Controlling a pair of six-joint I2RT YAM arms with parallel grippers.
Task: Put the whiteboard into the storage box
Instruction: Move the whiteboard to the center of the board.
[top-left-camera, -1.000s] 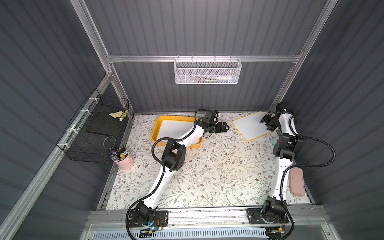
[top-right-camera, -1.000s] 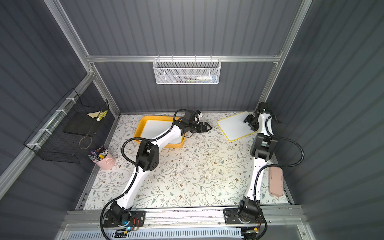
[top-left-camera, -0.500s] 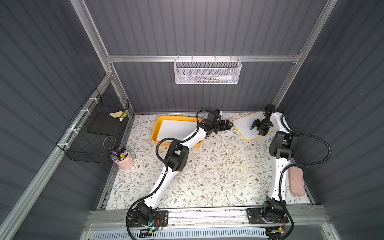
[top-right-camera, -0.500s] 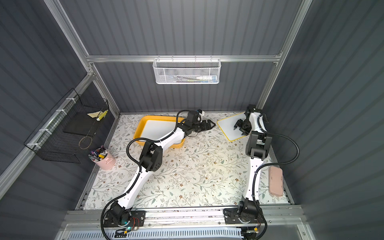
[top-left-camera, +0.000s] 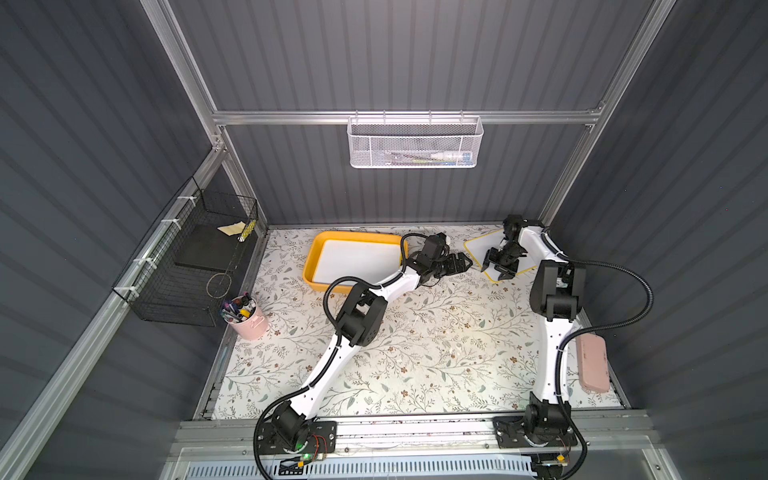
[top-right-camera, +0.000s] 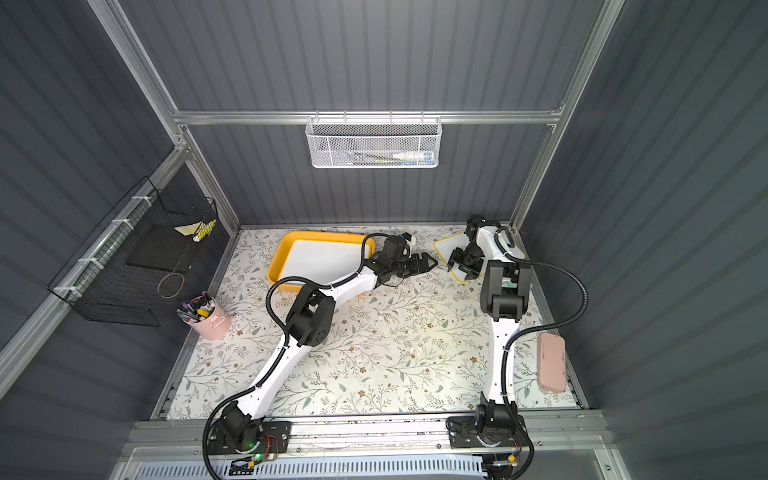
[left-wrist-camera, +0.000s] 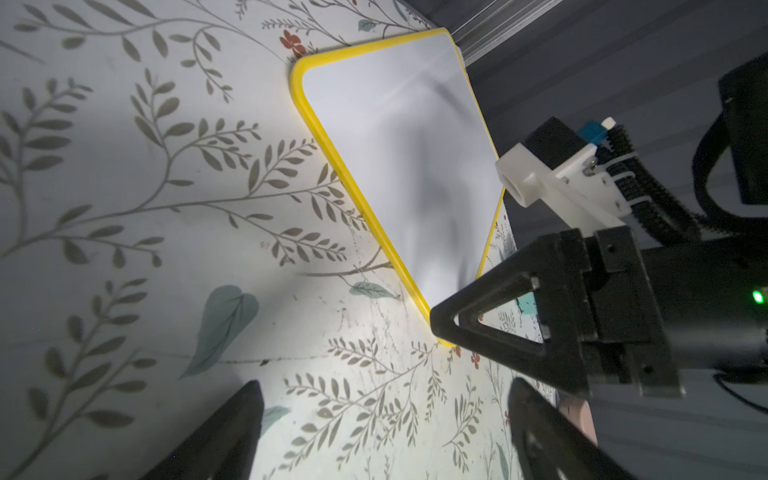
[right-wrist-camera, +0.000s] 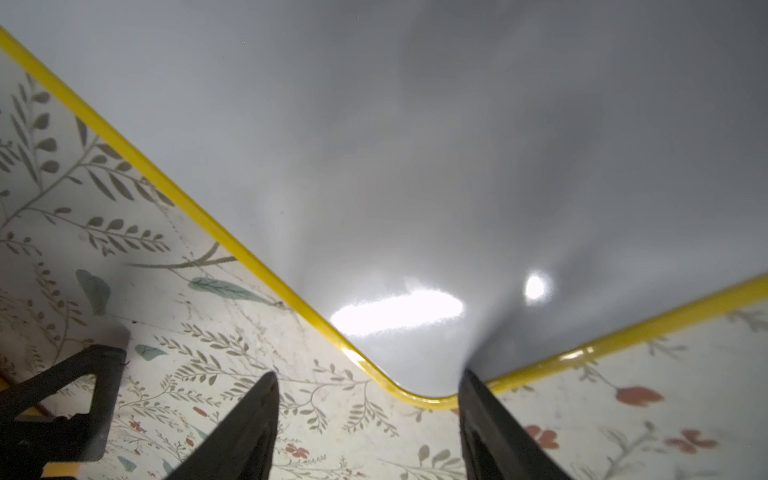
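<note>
The right gripper (right-wrist-camera: 368, 374) has its fingers (right-wrist-camera: 249, 419) spread apart. They straddle the rounded corner of the whiteboard (right-wrist-camera: 374, 145) that points toward the middle of the table (top-left-camera: 436, 332). One fingertip sits over the flowered table surface just beside the yellow frame, and the other overlaps the frame's edge. I cannot tell whether either one touches the board. In both top views the right gripper (top-left-camera: 496, 268) hangs above that same corner, with its arm bent back over the board. The left gripper (left-wrist-camera: 384, 384) also has its fingers (left-wrist-camera: 232, 432) spread wide with nothing between them. It is aimed at the whiteboard (left-wrist-camera: 399, 158) from the side, low over the table, near the board's edge but apart from it. In a top view the left gripper (top-right-camera: 432, 263) lies between the storage box (top-right-camera: 276, 266) and the whiteboard (top-right-camera: 446, 247). The whiteboard (top-left-camera: 482, 247) lies flat on the table at the back right, turned at an angle, outside the storage box (top-left-camera: 311, 266). The box stands at the back, left of centre, and holds another white board (top-left-camera: 357, 262). Further out, a pink pen cup (top-left-camera: 249, 322) stands at the table's left edge and a pink case (top-left-camera: 592, 363) lies along its right edge.
</note>
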